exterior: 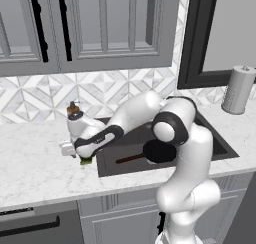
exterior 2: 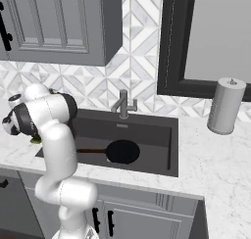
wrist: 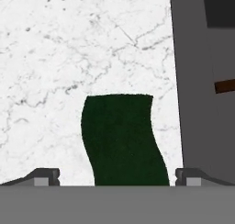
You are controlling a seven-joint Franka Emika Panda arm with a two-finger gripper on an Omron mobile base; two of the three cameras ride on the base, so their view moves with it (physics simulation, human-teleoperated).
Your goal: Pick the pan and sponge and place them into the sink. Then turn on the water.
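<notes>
The black pan lies inside the dark sink, its brown handle pointing left; it also shows as the pan in the sink. The sponge, dark green face up, rests on the marble counter just left of the sink rim. A yellow-green edge of the sponge peeks out under the hand, and the sponge shows beside the arm. My gripper hovers right above it, open, one fingertip on either side of the sponge. No water runs from the faucet.
A soap bottle with a brown cap stands on the counter just behind my hand. A grey paper towel roll stands right of the sink. Grey wall cabinets hang overhead, and a dark window frame is behind the sink.
</notes>
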